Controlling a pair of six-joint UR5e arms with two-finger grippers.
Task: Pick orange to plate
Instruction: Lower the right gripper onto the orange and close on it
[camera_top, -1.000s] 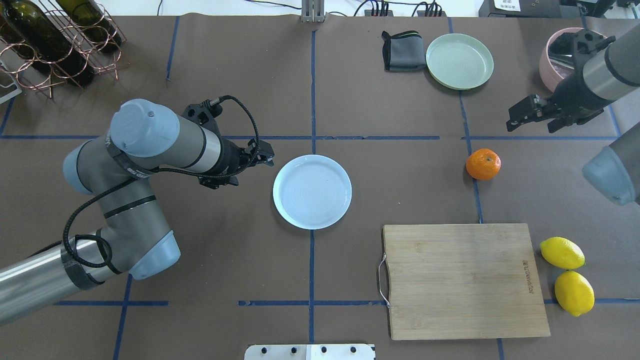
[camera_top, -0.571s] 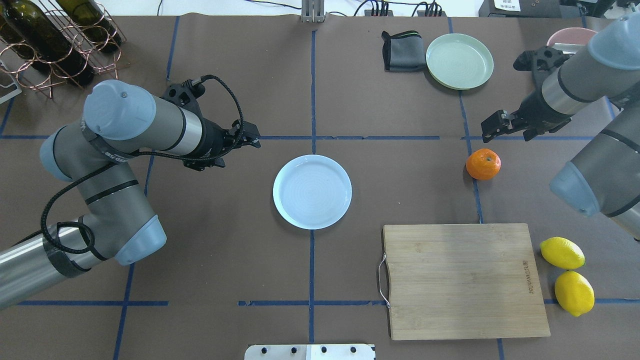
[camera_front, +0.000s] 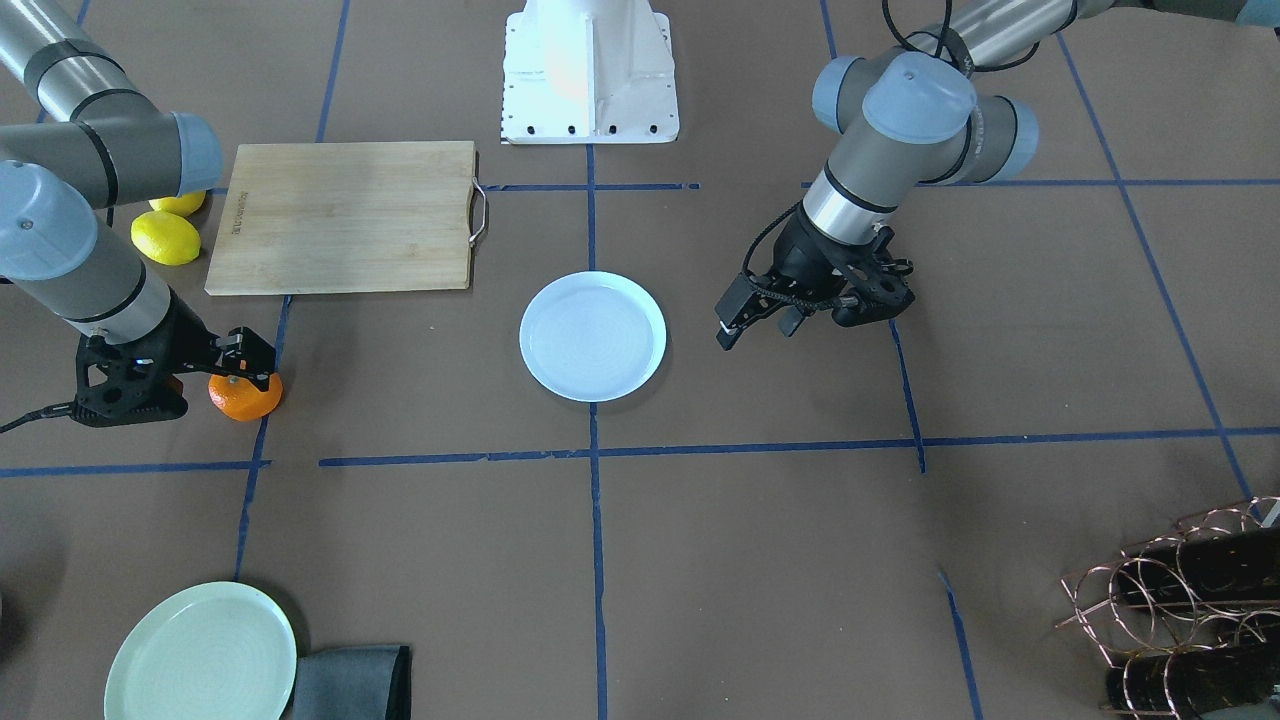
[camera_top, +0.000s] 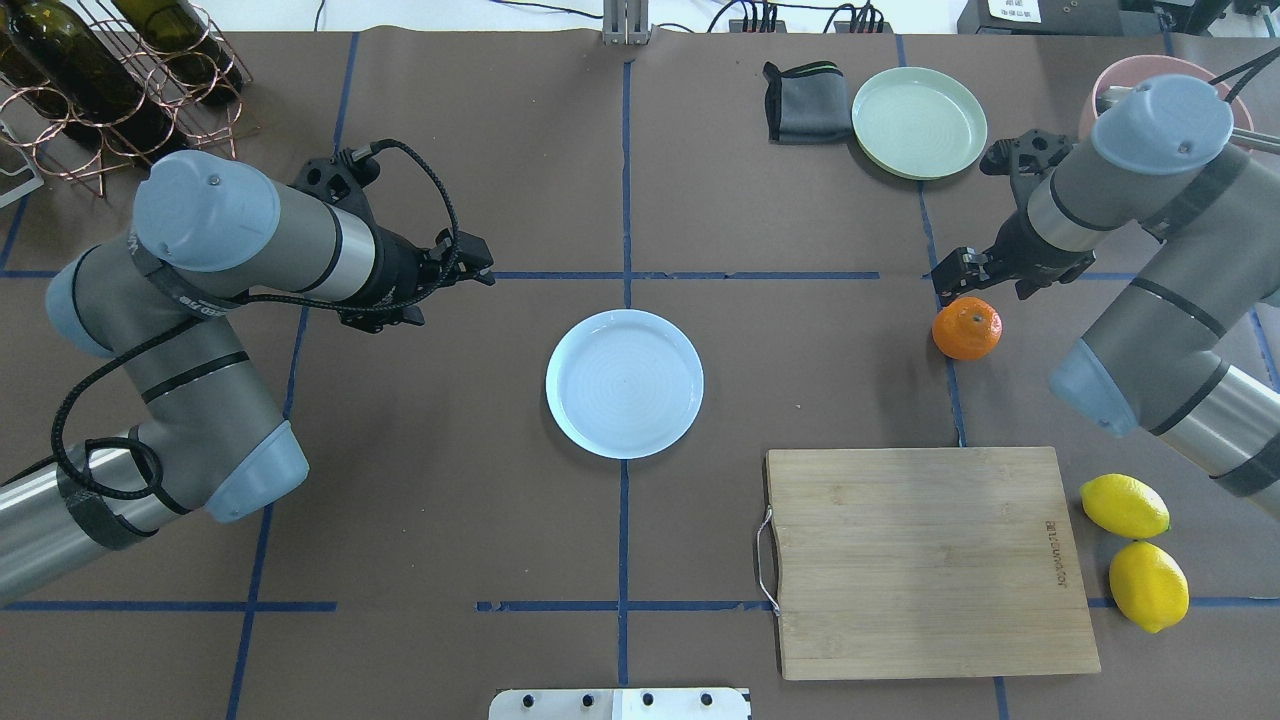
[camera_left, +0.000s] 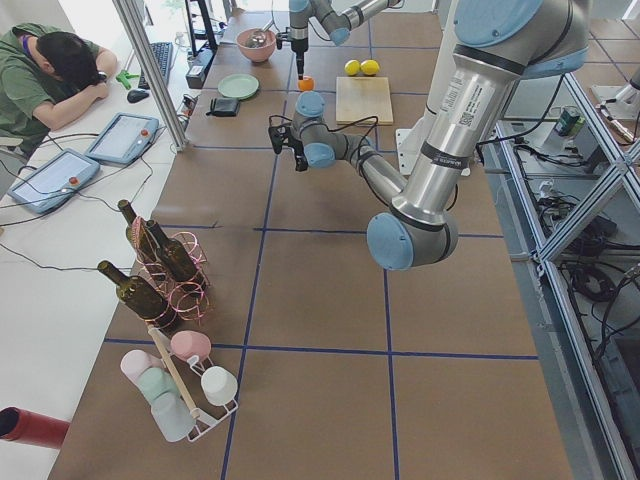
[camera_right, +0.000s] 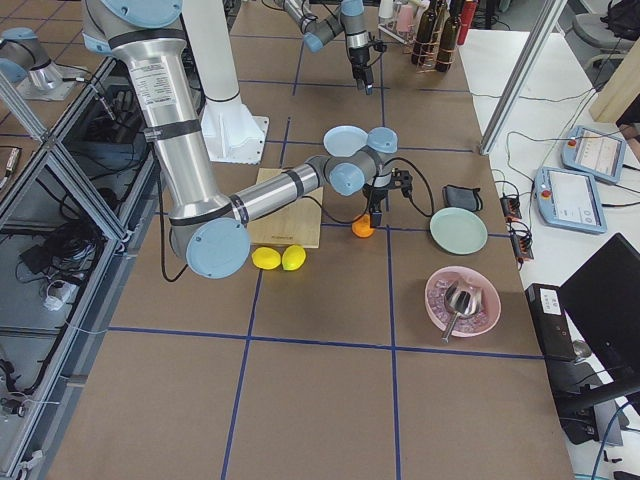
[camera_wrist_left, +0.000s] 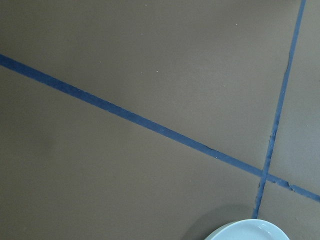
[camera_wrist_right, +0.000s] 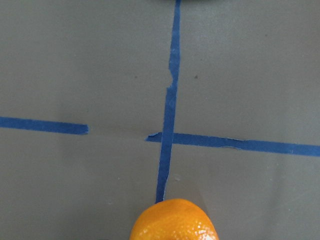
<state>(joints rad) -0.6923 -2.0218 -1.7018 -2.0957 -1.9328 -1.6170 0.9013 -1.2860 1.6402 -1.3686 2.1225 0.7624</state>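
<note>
- Table (camera_top: 450, 520): brown covering marked off by blue tape lines. All the items below are carried on it.
- Cutting board (camera_top: 930, 560): wooden, with a wire handle, laid flat at the robot's near right. It is not involved in the task.
- Pale green plate (camera_top: 920, 122): set at the far right beside a folded grey cloth (camera_top: 805, 103). It is not the target.
- Plate (camera_top: 624, 384): glossy white, placed at the table's centre. Nothing is seen on it, so the delivery is judged not yet made.
- Right pincer (camera_top: 952, 272): held just over the far edge of the orange. The jaws appear parted and nothing is gripped. In the right wrist view only the fruit's top is caught at the bottom edge, so the pincer is judged to be short of a centred grasp.
- Left pincer (camera_top: 486, 266): held to the left of the plate, well apart from the fruit. The jaws appear parted and empty.
- Lemons (camera_top: 1124, 506): two, laid touching just right of the cutting board.
- Orange (camera_top: 967, 329): rested on the table on a blue tape line, well to the right of the plate. It has not been grasped, so the grasp, lift, carry and release are all left to be done.
</note>
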